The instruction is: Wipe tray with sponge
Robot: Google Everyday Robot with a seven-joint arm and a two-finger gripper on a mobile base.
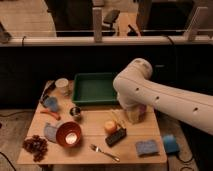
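The green tray (95, 89) stands at the back middle of the wooden table (90, 125). A blue sponge (147, 147) lies flat near the table's front right corner. A second, brighter blue block (170, 143) sits at the right edge. My white arm (150, 92) reaches in from the right over the table. My gripper (134, 114) hangs below it, pointing down, right of the tray's front right corner and well above and left of the sponge.
A white cup (62, 85), a small tin (76, 112), an orange bowl (69, 134), grapes (35, 145), a fork (104, 152), an orange fruit (110, 126) and a black bar (116, 136) are on the table. A railing (100, 40) runs behind.
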